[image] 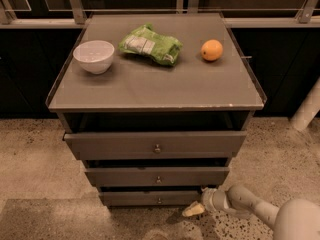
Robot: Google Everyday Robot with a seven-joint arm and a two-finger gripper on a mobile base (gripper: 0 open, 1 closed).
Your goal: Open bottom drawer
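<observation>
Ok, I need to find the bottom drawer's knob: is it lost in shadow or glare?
Camera view: light comes from above, cabinet top brightest; the bottom drawer is dim yet its knob glints; the gripper, low by that drawer's right end, throws a dark shadow on the floor.

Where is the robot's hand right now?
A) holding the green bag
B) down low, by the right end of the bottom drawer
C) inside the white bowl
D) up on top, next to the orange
B: the hand sits down low, just off the right end of the bottom drawer. It is far below the orange, the bowl and the green bag on the cabinet top.
</observation>
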